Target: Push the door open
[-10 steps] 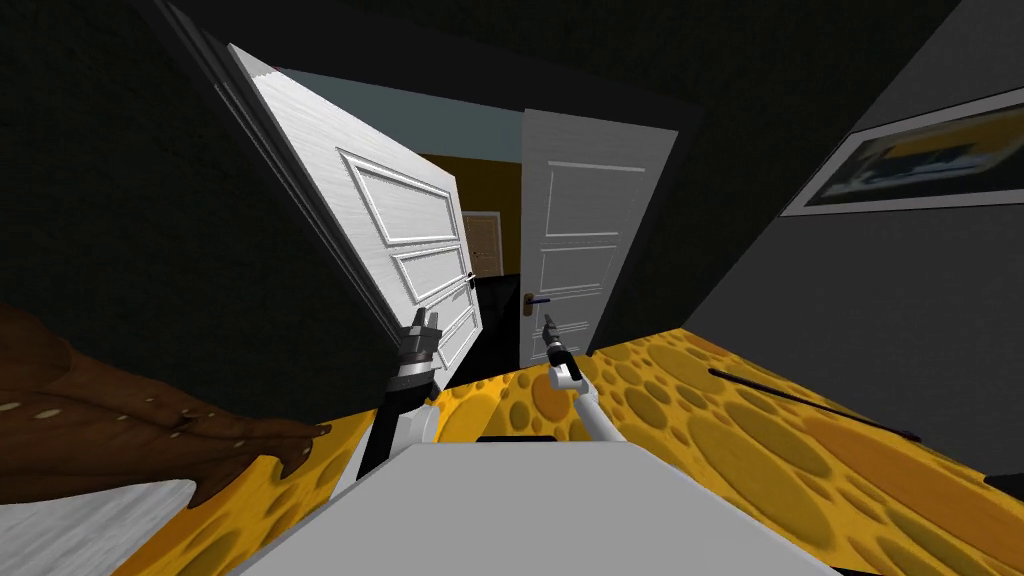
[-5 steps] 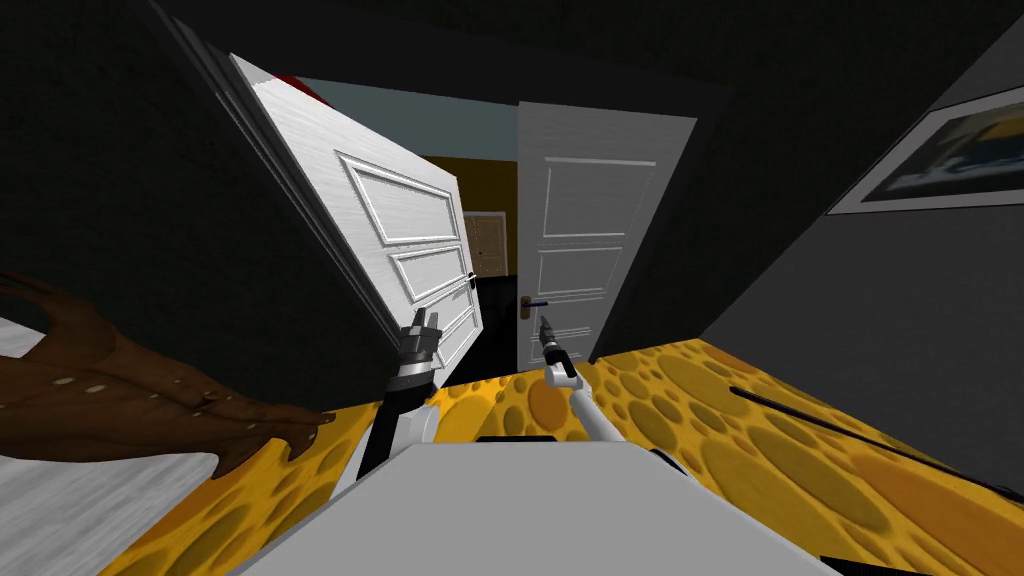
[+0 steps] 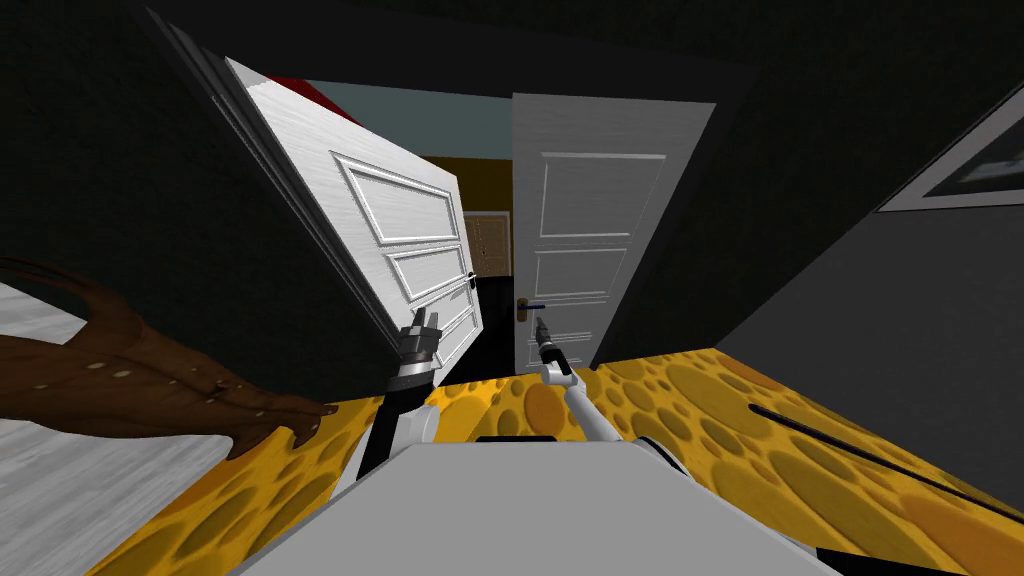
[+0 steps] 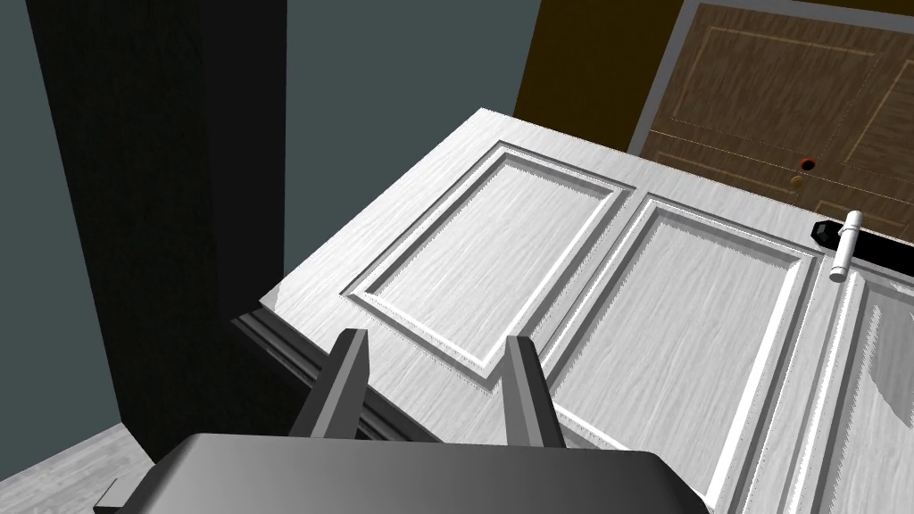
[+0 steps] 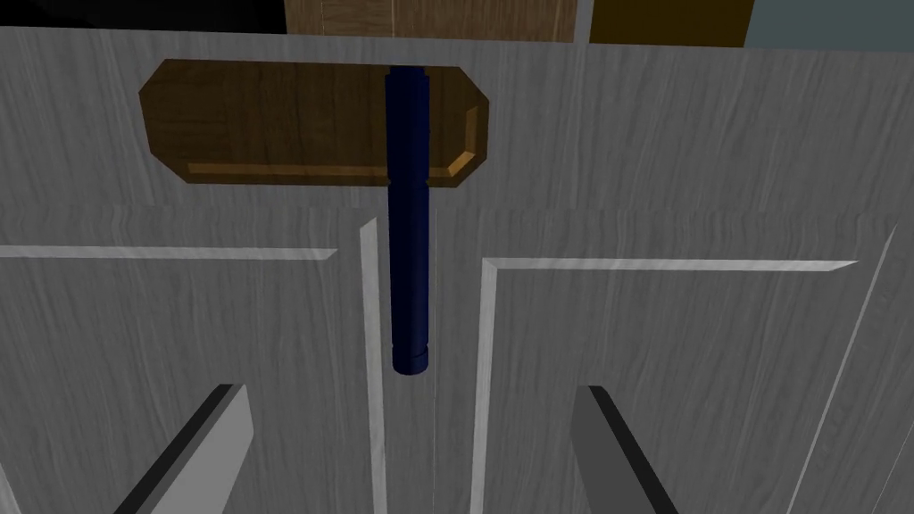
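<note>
We are holding the right hand point(image 5: 409, 390) spread just before the blue handle point(image 5: 409, 268) on the door point(image 5: 678, 357), and the left hand point(image 4: 436, 337) spread too.

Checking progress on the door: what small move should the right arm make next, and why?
Probably ease the right gripper forward: it is open, just short of the dark blue bar handle on the white panelled door leaf, which looks closed.

Yellow spotted floor point(image 3: 760, 470) carries a thin black rod point(image 3: 880, 462) beside the grey wall point(image 3: 880, 300), where a framed picture point(image 3: 975, 165) hangs. A brown shape point(image 3: 130, 385) lies opposite.
</note>
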Controlling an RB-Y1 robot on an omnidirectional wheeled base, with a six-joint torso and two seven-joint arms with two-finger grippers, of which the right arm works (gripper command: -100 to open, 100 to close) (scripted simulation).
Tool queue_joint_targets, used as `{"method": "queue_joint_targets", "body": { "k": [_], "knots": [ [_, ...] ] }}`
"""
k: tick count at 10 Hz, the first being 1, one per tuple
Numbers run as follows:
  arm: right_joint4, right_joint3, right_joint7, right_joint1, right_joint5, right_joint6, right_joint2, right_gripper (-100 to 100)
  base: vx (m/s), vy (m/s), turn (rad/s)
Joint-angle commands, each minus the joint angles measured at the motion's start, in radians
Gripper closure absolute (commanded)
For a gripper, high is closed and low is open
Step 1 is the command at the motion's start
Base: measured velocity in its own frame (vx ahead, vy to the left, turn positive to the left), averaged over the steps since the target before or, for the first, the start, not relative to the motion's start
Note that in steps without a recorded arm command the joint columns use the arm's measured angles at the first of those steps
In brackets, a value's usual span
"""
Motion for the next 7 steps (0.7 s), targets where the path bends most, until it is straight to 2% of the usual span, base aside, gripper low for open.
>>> {"method": "queue_joint_targets", "body": {
  "k": [1, 4, 7],
  "knots": [
    [0.000, 0.000, 0.000, 0.000, 0.000, 0.000, 0.000, -100, 0.030, -0.075, 0.023],
    [0.009, -0.006, 0.000, -0.003, 0.000, -0.004, -0.015, -100, 0.173, 0.023, 0.027],
    [0.017, -0.013, -0.002, -0.004, 0.001, -0.010, -0.018, -100, 0.191, 0.014, 0.025]
  ]
}}
